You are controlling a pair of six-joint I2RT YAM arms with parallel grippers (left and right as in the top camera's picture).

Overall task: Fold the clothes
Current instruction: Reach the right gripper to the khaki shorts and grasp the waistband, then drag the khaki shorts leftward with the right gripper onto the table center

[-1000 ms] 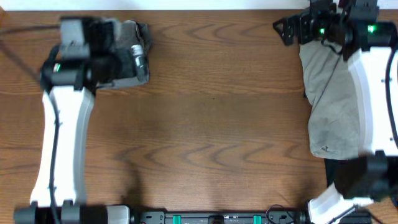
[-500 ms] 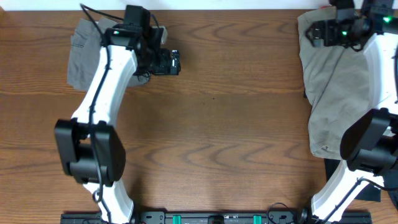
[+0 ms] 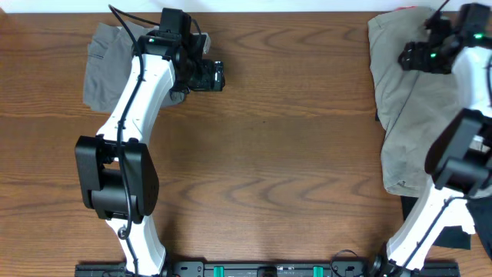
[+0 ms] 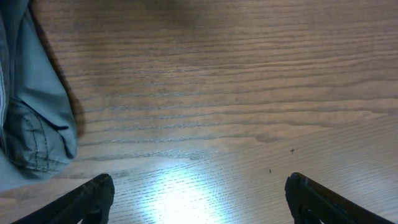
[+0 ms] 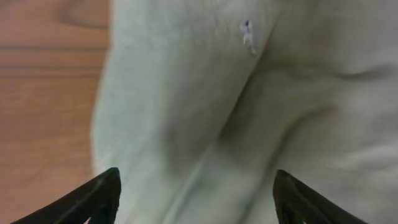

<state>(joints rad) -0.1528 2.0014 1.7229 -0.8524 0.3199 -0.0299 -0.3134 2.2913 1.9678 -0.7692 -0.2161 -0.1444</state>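
Folded darker grey shorts lie at the table's back left; their seamed edge shows at the left of the left wrist view. My left gripper hovers just right of them, open over bare wood with nothing between its fingers. Light khaki shorts lie spread along the right side. My right gripper hangs over their upper part, open, with creased khaki cloth filling the space under the fingertips. A black garment pokes out below the khaki shorts.
The wooden table stretches between the two piles. The far table edge runs along the top of the overhead view, close behind both grippers. Both arm bases stand at the near edge.
The left arm has swung off the grey shorts, its gripper now to their right over bare wood. The right gripper has shifted slightly right and down over the khaki cloth.
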